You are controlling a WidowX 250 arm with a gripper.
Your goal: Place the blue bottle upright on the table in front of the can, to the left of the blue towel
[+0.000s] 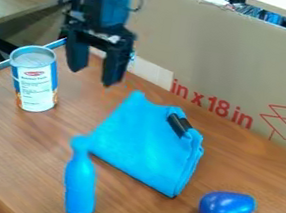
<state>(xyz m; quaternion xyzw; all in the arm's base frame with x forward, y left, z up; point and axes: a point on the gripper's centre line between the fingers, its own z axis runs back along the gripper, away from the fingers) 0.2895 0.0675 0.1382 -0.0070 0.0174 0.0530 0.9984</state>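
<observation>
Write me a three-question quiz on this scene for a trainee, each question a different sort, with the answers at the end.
1. Multiple choice: Which thing lies nearest the view's lower right corner?
a) the can
b) the glossy blue egg-shaped object
c) the blue bottle-shaped object
2. True or false: The gripper hangs above the table with its fingers apart and nothing between them.
3. Fill in the blank: As seen in the view, the labelled can is to the ____ of the folded blue cloth.

Key: 1. b; 2. true; 3. left
</observation>
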